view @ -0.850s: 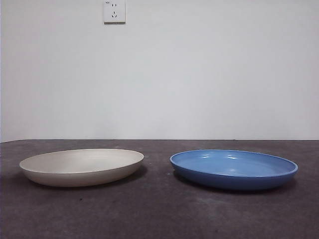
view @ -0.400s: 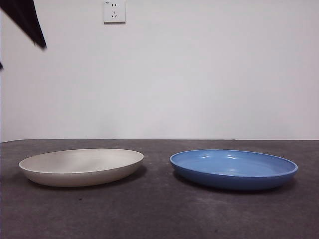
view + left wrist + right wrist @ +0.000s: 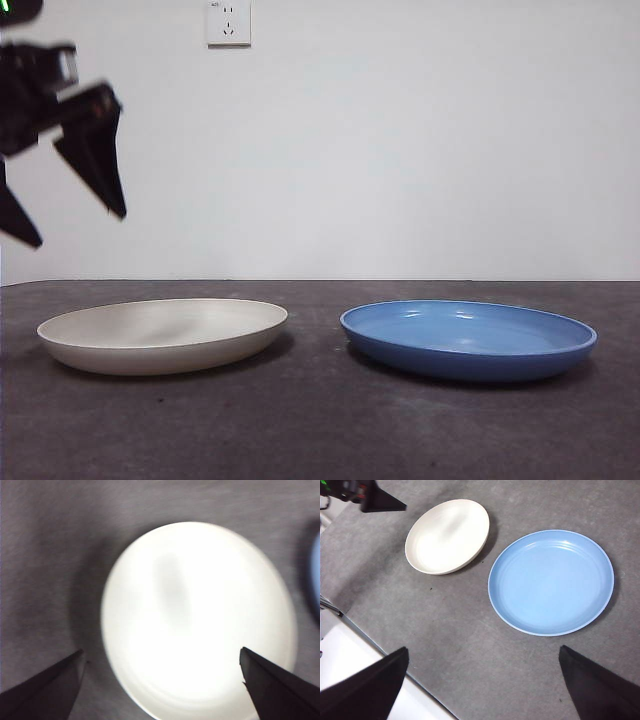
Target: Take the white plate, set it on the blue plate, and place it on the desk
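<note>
The white plate lies on the desk at the left. The blue plate lies beside it at the right, apart from it. My left gripper hangs open and empty in the air above the white plate's left side. In the left wrist view its jaws stand wide apart over the white plate. My right gripper is open and empty, high above the desk. Its view shows the white plate, the blue plate and the left arm's tip.
A white wall with a socket stands behind the desk. The desk's front edge shows in the right wrist view, with a pale floor beyond it.
The left arm has come down from the top left corner into view, with its open jaws now above the white plate. The plates have not moved.
</note>
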You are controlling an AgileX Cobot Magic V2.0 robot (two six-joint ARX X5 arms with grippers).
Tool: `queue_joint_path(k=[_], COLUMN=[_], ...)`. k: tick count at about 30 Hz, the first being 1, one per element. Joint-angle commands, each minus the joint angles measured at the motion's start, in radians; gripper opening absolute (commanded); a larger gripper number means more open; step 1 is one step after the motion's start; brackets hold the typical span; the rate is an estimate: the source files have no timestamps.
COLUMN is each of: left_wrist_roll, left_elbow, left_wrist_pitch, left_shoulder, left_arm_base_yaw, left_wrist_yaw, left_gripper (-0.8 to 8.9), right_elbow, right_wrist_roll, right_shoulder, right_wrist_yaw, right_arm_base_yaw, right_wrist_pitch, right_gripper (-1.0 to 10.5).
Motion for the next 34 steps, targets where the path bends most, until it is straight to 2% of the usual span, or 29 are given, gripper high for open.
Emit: queue_joint_path(k=[1,17,21,27,34], left_wrist_roll=[-0.003,-0.006,-0.008,-0.029,-0.030], left_elbow=[0.021,0.021,0.021,0.021,0.021], left_wrist_pitch=[0.032,0.111,0.111,0.107,0.123], left_shoulder=[0.060,0.243,0.259,0.287,0.287], left_arm_base_yaw=[0.015,0.034,0.034,0.033,0.034], left_wrist_yaw=[-0.003,-0.002,-0.003,-0.002,-0.002], left_gripper=[4.91,4.82,3.60,3.26,1.11], right_elbow=[0.019,0.018,0.018,0.018,0.018], right_wrist_roll=[0.007,0.007,0.007,0.007,0.006], right_shoulder=[0.004,0.005,0.005,0.004,0.005], right_wrist_yaw=[0.001,0.001,0.001,0.001,0.001], right_arm_base_yaw=[0.002,0.002,0.002,0.002,0.002], right_wrist_pitch=[0.010,0.010,0.010,0.010,0.011], right_gripper=[4.8,4.8,4.8,4.8,4.8])
